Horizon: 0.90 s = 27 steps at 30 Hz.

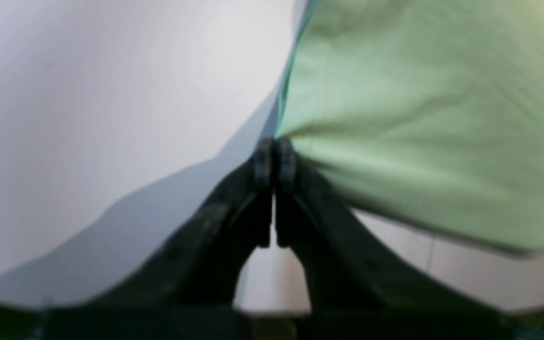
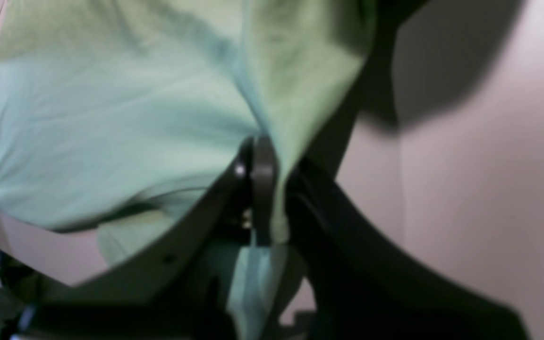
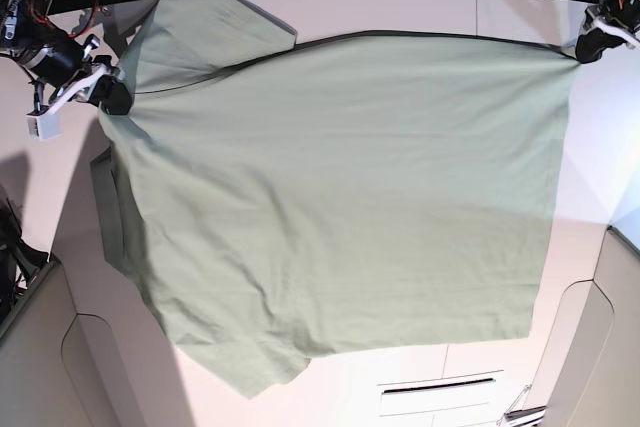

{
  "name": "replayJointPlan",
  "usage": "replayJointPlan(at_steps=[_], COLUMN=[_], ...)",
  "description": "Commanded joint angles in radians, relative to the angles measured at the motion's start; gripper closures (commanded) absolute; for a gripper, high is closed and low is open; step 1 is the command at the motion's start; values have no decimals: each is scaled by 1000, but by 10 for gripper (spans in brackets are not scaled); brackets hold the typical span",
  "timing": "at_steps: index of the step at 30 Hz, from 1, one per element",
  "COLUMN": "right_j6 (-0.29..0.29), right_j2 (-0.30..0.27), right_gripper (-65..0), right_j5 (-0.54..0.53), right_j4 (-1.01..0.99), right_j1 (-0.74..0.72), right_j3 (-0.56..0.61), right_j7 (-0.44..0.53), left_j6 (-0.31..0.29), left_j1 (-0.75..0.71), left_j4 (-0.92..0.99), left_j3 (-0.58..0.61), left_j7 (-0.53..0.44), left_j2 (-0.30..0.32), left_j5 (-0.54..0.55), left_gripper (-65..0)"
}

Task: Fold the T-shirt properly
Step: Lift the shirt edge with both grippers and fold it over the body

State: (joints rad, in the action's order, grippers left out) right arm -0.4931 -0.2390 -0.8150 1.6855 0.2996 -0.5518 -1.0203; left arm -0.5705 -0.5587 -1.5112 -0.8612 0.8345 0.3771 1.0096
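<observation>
I hold the T-shirt (image 3: 340, 197) stretched between my two arms above the white table (image 3: 400, 7), its pale green cloth spread wide and hanging toward the near edge. My left gripper (image 1: 274, 144) is closed tight on a corner of the shirt, at the shirt's far right end in the base view (image 3: 590, 44); the wrist view shows my dark jaws pressed together with the green cloth fanning away from their tips. My right gripper (image 2: 258, 156) is likewise clamped on the shirt, at its far left end in the base view (image 3: 105, 92), with a fold of cloth caught between the jaws and trailing down behind them. The upper edge of the shirt runs nearly taut from one gripper to the other. One short sleeve (image 3: 215, 22) juts up beyond that edge beside my right gripper; the other sleeve (image 3: 245, 367) lies at the shirt's lower left. The lower part of the shirt rests on the table. Both wrist views are blurred.
</observation>
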Motion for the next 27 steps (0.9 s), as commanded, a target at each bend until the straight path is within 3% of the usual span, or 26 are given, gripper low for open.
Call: replayJointPlan(at_steps=[1,5,7,17,22,27], right_j6=[-14,-16,-39,-39,-65,-63], right_j2=[-16,-15,-15,-15,-15,-15], right_gripper=[0,0,0,0,0,0], right_j5=[-17,-80,-108,-184,-193,-77], right_j4=[24,34,43,152,164,158], right_j1=[-2,11,43,140,44,-77], right_j3=[-18,-28,-28,-29,-26,8], right_j7=[-3,-80,-82,-104,-66,16], left_j6=[-15,-49,-56,-85,-96,-95], left_j1=[-29,-102,-135,-161,-62,38], left_j4=[-31,-104,-139,-237,-237,-236], left_j3=[-25,-77,-104,-180,-164,-114], left_j7=[-6,51,67,85,69,7], left_j2=[19,19,19,19,22,25], left_j5=[15,94,121,207,180,49], left_gripper=[0,0,0,0,0,0])
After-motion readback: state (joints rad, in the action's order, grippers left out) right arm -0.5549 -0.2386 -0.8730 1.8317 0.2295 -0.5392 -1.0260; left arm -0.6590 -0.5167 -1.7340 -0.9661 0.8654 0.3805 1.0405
